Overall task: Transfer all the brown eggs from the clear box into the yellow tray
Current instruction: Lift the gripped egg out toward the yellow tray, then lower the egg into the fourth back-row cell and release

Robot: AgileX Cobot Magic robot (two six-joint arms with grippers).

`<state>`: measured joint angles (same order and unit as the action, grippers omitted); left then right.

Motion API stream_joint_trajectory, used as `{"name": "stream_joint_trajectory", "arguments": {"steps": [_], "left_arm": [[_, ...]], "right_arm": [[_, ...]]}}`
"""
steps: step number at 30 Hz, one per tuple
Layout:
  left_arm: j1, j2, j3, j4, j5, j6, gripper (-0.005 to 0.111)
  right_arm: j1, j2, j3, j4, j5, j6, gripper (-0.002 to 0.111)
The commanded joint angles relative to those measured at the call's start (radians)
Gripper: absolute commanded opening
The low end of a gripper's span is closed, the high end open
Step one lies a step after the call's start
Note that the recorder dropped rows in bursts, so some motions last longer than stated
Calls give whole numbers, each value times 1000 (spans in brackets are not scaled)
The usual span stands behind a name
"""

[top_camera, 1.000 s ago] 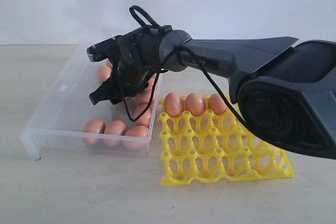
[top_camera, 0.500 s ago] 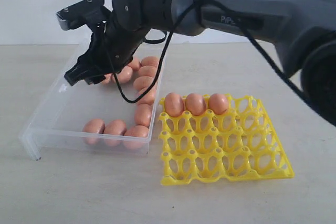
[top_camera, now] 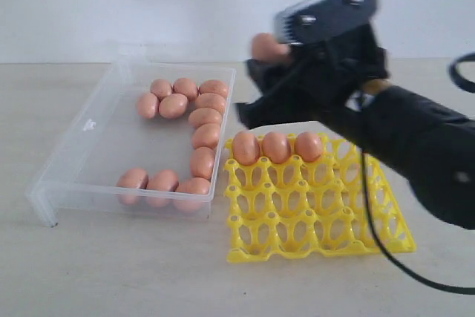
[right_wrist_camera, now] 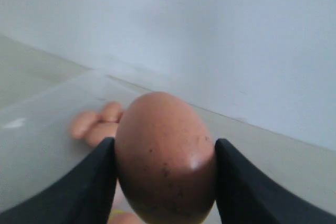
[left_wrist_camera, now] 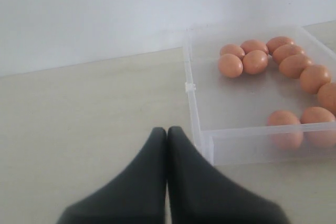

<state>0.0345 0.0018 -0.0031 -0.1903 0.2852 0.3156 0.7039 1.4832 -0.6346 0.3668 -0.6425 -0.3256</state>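
A brown egg [top_camera: 266, 46] hangs in the air, with my right gripper [top_camera: 272, 59] shut on it above the far side of the yellow tray [top_camera: 319, 222]. The right wrist view shows that egg [right_wrist_camera: 165, 156] pinched between both black fingers [right_wrist_camera: 100, 177]. Three eggs [top_camera: 276, 146] sit in the tray's far row. Several more eggs [top_camera: 200, 118] lie in the clear box [top_camera: 82, 133], along its right side and front. My left gripper [left_wrist_camera: 168, 130] is shut and empty, well above the table some way in front of the clear box [left_wrist_camera: 193, 98].
The right arm [top_camera: 423, 146] reaches over the tray's right part, and its black cable [top_camera: 382, 246] loops down in front of the tray. A white wall stands behind the beige table [top_camera: 111, 265].
My right gripper has left the clear box, risen and swung to the right; it is now above the tray's far side with an egg in it.
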Motion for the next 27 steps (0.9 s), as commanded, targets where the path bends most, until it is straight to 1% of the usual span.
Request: {"name": "stream_joint_trajectory", "arguments": {"steps": [1, 2, 3, 4, 5, 6, 7, 8, 9, 10, 11, 13, 15, 18, 27], "left_arm": [[-9, -2, 3, -7, -2, -9, -4], [-9, -2, 3, -7, -2, -9, -4], [-9, -2, 3, -7, -2, -9, -4], [-9, -2, 3, -7, -2, -9, -4], [-9, -2, 3, -7, -2, -9, -4], [-9, -2, 3, -7, -2, -9, -4], [-9, -2, 3, -7, -2, -9, -4], [-9, -2, 3, -7, -2, -9, -4], [-9, -2, 3, -7, -4, -9, -4], [-9, -2, 3, -7, -4, -9, -4], [-9, -2, 3, -7, -4, -9, -4], [-9, -2, 3, -7, -4, -9, -4], [-9, -2, 3, -7, -4, -9, -4], [-9, -2, 3, -7, -4, -9, -4], [-9, -2, 3, -7, -2, -9, -4]], "right_arm": [[-260, -63, 119, -108, -18, 197, 0], [-329, -54, 108, -290, 1, 310, 0], [-419, -27, 71, -574, -17, 533, 0], [-464, -4, 44, -711, -38, 607, 0], [-543, 46, -17, -874, -33, 739, 0], [-582, 78, -50, -953, -23, 829, 0], [-652, 144, -99, -1189, -55, 1046, 0], [-709, 191, -138, -1407, -151, 1241, 0], [-763, 241, -174, -1605, -289, 1413, 0], [-807, 289, -207, -1745, -427, 1523, 0], [-843, 328, -227, -1828, -504, 1566, 0], [-865, 384, -229, -1853, -496, 1560, 0], [-858, 423, -229, -1860, -486, 1505, 0], [-854, 463, -229, -1869, -484, 1477, 0], [-854, 482, -229, -1844, -381, 1411, 0]]}}
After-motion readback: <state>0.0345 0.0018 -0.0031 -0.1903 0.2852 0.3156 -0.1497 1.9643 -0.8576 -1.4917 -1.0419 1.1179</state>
